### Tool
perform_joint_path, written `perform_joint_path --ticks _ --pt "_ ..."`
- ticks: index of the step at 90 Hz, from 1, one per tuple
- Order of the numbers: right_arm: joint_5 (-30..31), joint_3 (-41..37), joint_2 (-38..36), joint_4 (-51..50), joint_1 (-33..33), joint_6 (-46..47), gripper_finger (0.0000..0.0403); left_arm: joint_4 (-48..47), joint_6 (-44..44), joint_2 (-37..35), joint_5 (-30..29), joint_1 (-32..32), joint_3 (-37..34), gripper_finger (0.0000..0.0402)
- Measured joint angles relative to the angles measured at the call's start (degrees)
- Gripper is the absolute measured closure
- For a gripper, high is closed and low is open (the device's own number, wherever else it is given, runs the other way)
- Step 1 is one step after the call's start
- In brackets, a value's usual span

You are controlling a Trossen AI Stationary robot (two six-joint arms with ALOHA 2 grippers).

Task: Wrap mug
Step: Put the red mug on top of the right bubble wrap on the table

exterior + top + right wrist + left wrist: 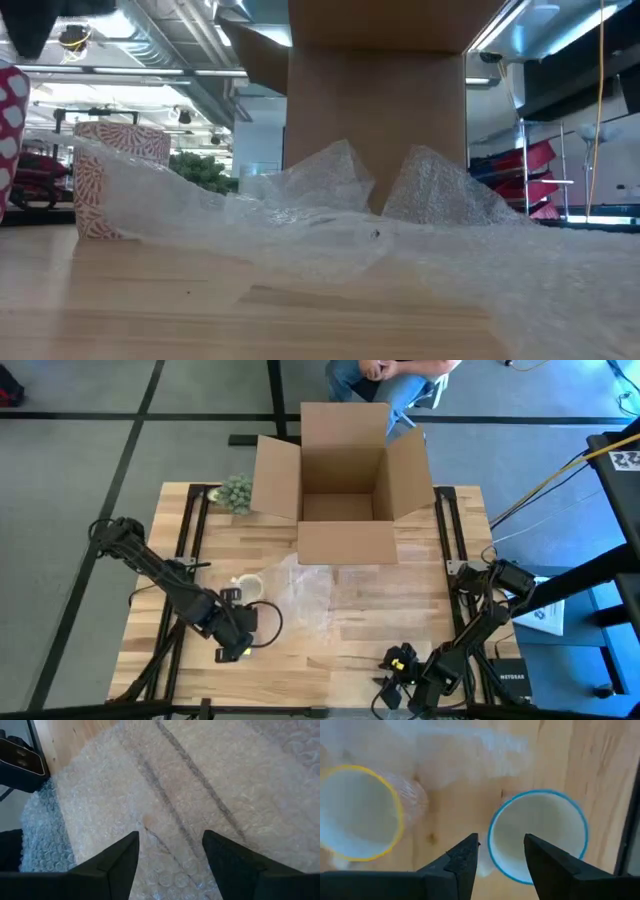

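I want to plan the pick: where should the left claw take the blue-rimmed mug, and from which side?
Grip the rim wall of the blue-rimmed mug, coming from straight above. It stands upright with its mouth open, and the left claw already hangs open over the rim, one finger to go inside, one outside.

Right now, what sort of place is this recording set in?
Probably a robotics lab or workshop set up as a packing station. A wooden table holds an open cardboard box and bubble wrap; the low view shows exposed ceiling ducts, and a person sits beyond the table.
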Motion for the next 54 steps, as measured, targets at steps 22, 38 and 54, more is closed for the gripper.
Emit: perform_joint_path --ticks 22,38,54 --pt "0.5 0.0 0.0 0.0 0.0 0.1 0.0191 10.6 0.0 0.0 0.0 0.2 -10.0 0.0259" --pt "1.6 0.0 0.0 -0.1 0.0 0.0 0.0191 15.6 0.5 0.0 1.4 0.7 -13.0 0.0264" --pt "0.9 0.0 0.0 -0.1 0.0 0.0 0.0191 20.4 1.5 0.0 1.0 1.6 -15.9 0.0314"
